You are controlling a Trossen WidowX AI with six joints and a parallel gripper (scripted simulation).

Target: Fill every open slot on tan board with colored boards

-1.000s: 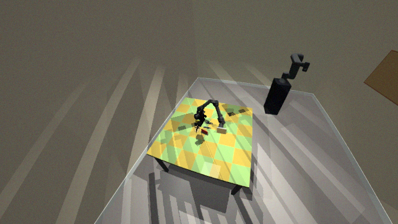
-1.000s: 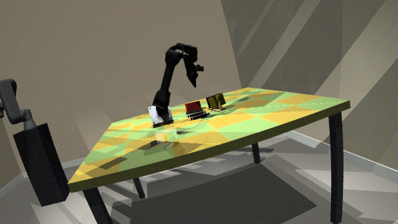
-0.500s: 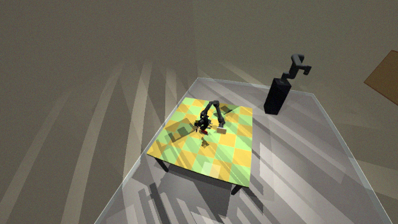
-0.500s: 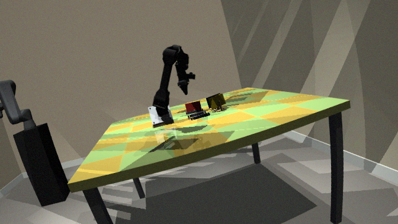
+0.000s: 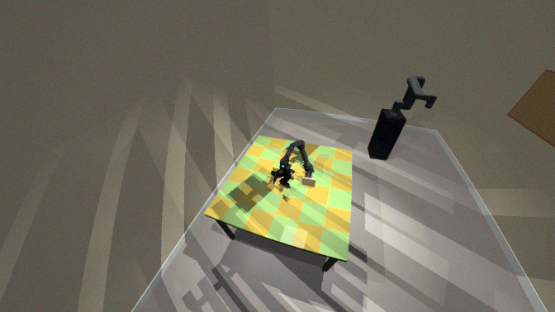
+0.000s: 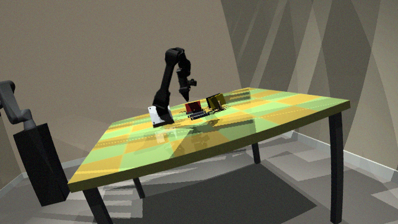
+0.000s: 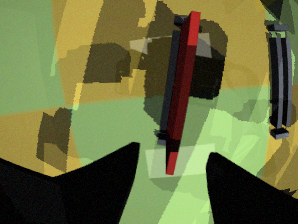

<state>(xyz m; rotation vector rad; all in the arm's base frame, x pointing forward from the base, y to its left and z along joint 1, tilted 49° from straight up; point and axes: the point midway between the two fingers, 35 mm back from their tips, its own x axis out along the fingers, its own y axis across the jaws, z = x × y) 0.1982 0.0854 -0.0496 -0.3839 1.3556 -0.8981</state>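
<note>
The red board [image 7: 185, 75] [image 6: 193, 106] stands upright in its holder [image 7: 172, 85]. My gripper [image 7: 173, 155] [image 6: 187, 101] is open and empty above it; in the wrist view the near end of the red board shows between the two fingertips. A yellow board [image 6: 220, 100] and a black board [image 6: 208, 102] stand crosswise on the tan board, farther right in the exterior view. The tan board is small and mostly hidden there, so its slots cannot be made out. In the top view the arm covers most of the boards.
Another holder [image 7: 281, 82], with no board in it, stands to the right of the red board in the wrist view. The checkered table [image 5: 289, 210] [image 6: 281, 118] carries everything. A second arm on a black pedestal [image 5: 386, 134] [image 6: 41, 166] stands beside the table.
</note>
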